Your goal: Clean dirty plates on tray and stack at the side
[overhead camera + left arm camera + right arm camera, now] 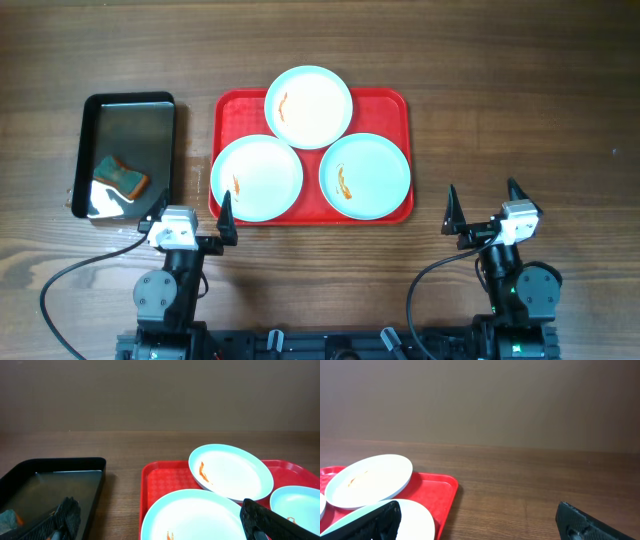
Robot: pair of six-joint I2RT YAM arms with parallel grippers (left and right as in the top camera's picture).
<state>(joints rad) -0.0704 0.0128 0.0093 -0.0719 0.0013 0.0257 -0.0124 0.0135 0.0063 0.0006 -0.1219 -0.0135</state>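
Wooden table (pixel 500 100) carries 1 red tray (pixel 385 110) beside 1 black, seemingly metal pan (pixel 130 130).

a black shiny metal pan (pixel 130 125) sits on the dark wooden counter (pixel 520 110) near its left edge, its long side running front to back. at the pan's near end lies a sponge (pixel 121 177), teal with an orange layer, set at a slant. bright reflections show on the pan floor beside it. past the counter's far edge stands a plain grey-brown wall (pixel 160 395).

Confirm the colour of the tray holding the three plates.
The tray is bright red; the overhead view shows it best.
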